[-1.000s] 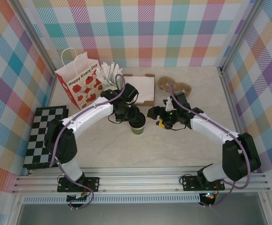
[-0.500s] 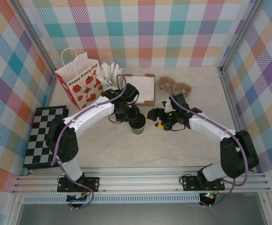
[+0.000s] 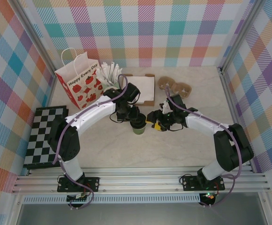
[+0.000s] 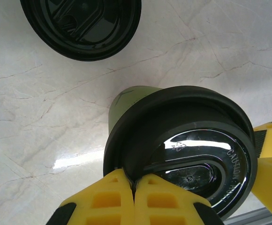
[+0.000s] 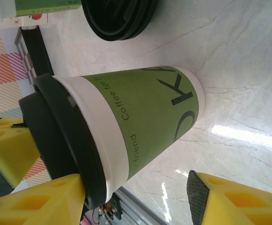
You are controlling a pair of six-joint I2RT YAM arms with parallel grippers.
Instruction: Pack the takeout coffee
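The takeout coffee [image 3: 138, 127] stands upright mid-table, a green paper cup [image 5: 145, 112] under a black lid [image 4: 187, 154]. My left gripper [image 4: 134, 180] is shut, its yellow fingertips pinching the lid's near rim; from above it sits over the cup [image 3: 135, 117]. My right gripper [image 3: 152, 121] is open just right of the cup. In the right wrist view it [image 5: 136, 197] straddles the cup, one finger [image 5: 37, 201] beside the lid and the other finger [image 5: 234, 201] clear of the cup's base.
A loose black lid [image 4: 82, 26] lies on the marble just behind the cup. A red-printed paper bag [image 3: 79, 84] stands at the back left, with a white box [image 3: 144, 89] and a cardboard cup carrier [image 3: 173, 86] beside it. A checkerboard [image 3: 44, 136] lies left.
My right gripper has partly closed, its fingers flanking the cup. The left gripper and the cup have stayed put.
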